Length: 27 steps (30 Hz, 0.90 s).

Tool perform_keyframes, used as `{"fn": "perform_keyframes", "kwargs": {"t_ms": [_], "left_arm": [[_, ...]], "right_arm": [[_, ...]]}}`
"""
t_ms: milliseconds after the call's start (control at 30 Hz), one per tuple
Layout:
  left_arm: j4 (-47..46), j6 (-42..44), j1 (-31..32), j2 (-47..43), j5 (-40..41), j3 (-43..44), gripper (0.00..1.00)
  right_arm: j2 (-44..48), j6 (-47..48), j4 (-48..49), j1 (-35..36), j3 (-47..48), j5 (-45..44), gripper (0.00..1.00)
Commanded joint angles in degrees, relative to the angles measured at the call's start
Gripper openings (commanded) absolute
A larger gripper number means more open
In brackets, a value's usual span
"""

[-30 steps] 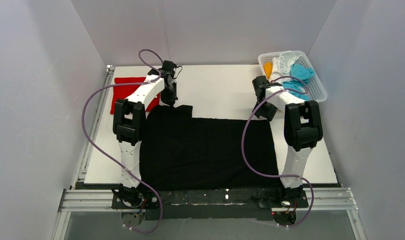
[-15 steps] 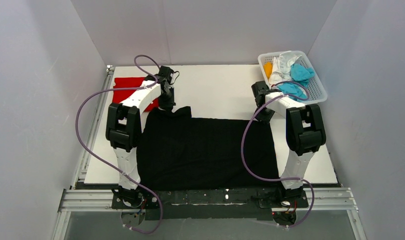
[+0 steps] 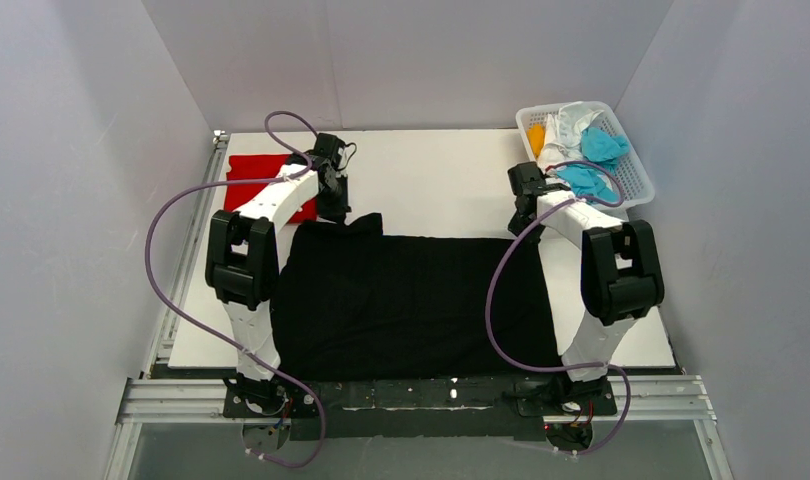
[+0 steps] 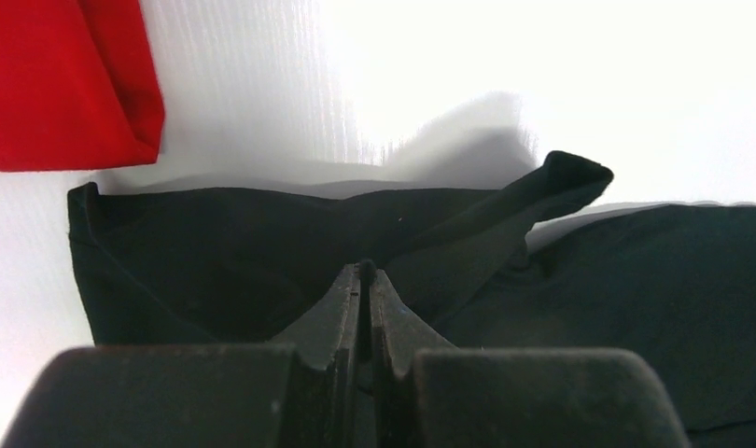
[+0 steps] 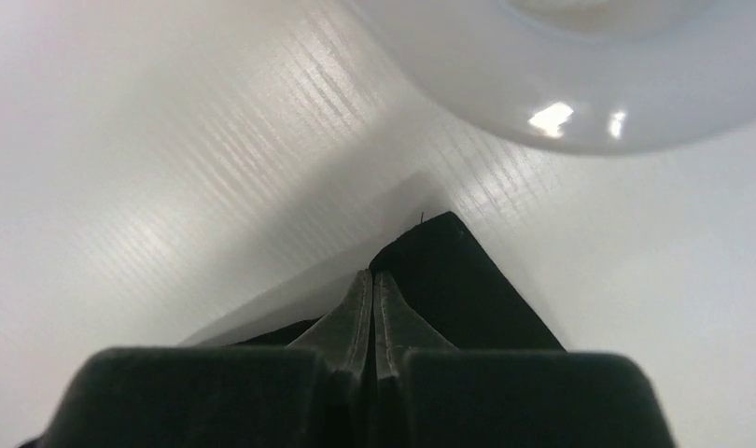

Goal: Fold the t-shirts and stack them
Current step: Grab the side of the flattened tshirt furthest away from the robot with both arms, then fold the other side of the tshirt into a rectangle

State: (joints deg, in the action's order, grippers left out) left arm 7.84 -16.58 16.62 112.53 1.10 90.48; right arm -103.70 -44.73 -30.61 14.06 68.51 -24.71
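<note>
A large black t-shirt (image 3: 411,300) lies spread flat across the near half of the white table (image 3: 431,180). At its far left corner, where a sleeve is bunched up, my left gripper (image 3: 333,213) is shut on a fold of the cloth. The left wrist view shows its jaws (image 4: 365,273) pressed together with the black t-shirt (image 4: 216,247) pinched between them. My right gripper (image 3: 524,226) is shut on the shirt's far right corner; in the right wrist view that black corner (image 5: 468,289) pokes out past the gripper (image 5: 371,276). A folded red t-shirt (image 3: 256,180) lies at the far left, also in the left wrist view (image 4: 66,84).
A white lattice basket (image 3: 633,178) stands at the far right corner, just beyond the right gripper, its rim (image 5: 580,103) close in the right wrist view. It holds cyan (image 3: 603,148), white (image 3: 571,125) and orange (image 3: 536,136) cloth. Grey walls enclose three sides.
The right gripper has closed from open onto the black shirt's far right corner. The left arm's elbow has swung left while its gripper kept hold of the far left corner.
</note>
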Motion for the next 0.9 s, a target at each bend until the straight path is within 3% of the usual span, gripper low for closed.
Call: {"fn": "perform_keyframes", "kwargs": {"t_ms": [0, 467, 867], "left_arm": [[5.43, -0.3, 0.0, -6.07, -1.1, -1.39, 0.0], [6.17, -5.73, 2.79, -29.09, 2.37, -23.18, 0.0], [16.84, -11.81, 7.03, -47.26, 8.14, -34.47, 0.0]], "right_arm": [[7.18, 2.13, 3.6, 0.98, -1.81, 0.64, 0.01], [16.25, 3.95, 0.21, 6.59, -8.79, -0.5, 0.01], [27.13, 5.33, -2.23, 9.09, -16.62, -1.43, 0.01]]}}
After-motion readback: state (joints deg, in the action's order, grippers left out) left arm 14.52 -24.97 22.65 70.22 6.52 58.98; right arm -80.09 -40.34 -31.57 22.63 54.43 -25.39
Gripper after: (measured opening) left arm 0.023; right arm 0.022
